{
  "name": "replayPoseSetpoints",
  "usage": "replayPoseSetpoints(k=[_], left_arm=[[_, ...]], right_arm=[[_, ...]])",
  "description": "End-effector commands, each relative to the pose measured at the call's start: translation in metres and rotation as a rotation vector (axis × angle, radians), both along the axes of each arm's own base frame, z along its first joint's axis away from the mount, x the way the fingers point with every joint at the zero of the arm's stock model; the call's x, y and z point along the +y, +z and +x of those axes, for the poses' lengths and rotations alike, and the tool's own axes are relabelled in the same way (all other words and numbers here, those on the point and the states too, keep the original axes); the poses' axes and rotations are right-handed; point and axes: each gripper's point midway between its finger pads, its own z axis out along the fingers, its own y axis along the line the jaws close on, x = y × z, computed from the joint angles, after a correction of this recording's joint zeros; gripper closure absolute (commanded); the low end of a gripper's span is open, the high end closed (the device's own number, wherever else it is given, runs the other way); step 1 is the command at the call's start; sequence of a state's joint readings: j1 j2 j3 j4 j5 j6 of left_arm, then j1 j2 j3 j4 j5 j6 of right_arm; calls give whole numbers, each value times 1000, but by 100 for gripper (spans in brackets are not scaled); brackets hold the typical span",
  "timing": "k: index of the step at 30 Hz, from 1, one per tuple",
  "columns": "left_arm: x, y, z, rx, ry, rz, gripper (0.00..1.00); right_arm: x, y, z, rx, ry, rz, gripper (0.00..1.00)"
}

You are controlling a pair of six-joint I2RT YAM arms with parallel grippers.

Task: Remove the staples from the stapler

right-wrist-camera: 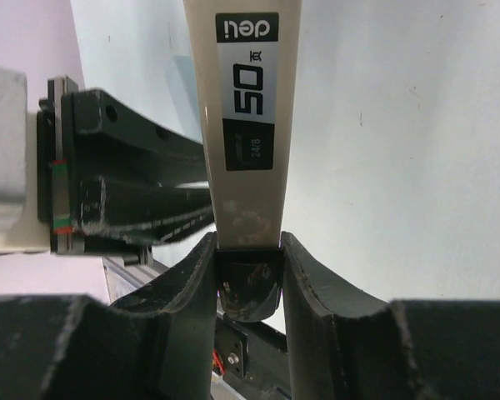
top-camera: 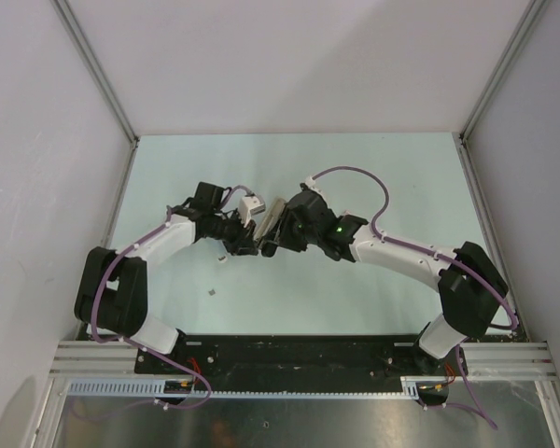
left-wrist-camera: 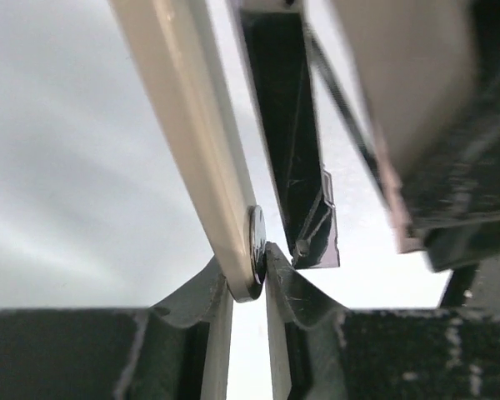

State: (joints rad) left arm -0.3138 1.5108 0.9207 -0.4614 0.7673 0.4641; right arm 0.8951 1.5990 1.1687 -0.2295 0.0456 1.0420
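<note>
The left claw (left-wrist-camera: 248, 271) was closed on the stapler (right-wrist-camera: 246, 125). Its two scuffed black fingers (left-wrist-camera: 304, 304) pinched the end of a thin, smooth cream strip (left-wrist-camera: 192, 125) at a round dark metal rivet (left-wrist-camera: 257, 248). Just beyond the rivet hung a glossy black channel (left-wrist-camera: 287, 142), narrow and chipped at its tip. Whether it held anything could not be told.

The right claw (right-wrist-camera: 248, 246) gripped the same stapler at another part, its curved black fingers on either side of a rounded black cap (right-wrist-camera: 248, 279). The flat cream body ran away from the cap and carried a label (right-wrist-camera: 246, 92) in black, white and grey, printed "deli" and "50".

Only the right wrist view showed that label, and only the left wrist view showed the rivet and channel.

The top view alone showed both claws meeting end to end over the pale green table (top-camera: 392, 177), with the stapler between them. It also showed the staples (top-camera: 221, 259) as tiny grey bits lying on the table. One lay near the left claw on the side toward the arm bases, and a second bit (top-camera: 212, 293) lay farther that way. Both were apart from the stapler.
</note>
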Motion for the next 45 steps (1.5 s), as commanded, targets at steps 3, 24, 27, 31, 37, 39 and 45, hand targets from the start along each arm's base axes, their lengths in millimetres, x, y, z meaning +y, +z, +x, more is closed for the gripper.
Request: replayPoseSetpoints(k=[3, 24, 27, 31, 37, 39, 45], left_arm=[[20, 11, 59, -252, 102, 144, 94], [24, 24, 105, -640, 79, 364, 94], [22, 27, 108, -712, 86, 387, 94], [28, 31, 118, -800, 119, 420, 94], [39, 29, 126, -947, 126, 497, 94], [40, 28, 126, -1003, 109, 529, 94], [34, 25, 119, -1139, 44, 605, 94]], right_arm=[[4, 20, -14, -21, 92, 46, 100], [-49, -20, -22, -97, 257, -190, 100], [-57, -25, -22, -111, 281, -220, 100], [-68, -31, -27, -120, 309, -241, 100], [-81, -43, -40, -117, 333, -261, 100], [-83, -44, -42, -119, 338, -263, 100], [-85, -49, -43, -122, 352, -274, 100]])
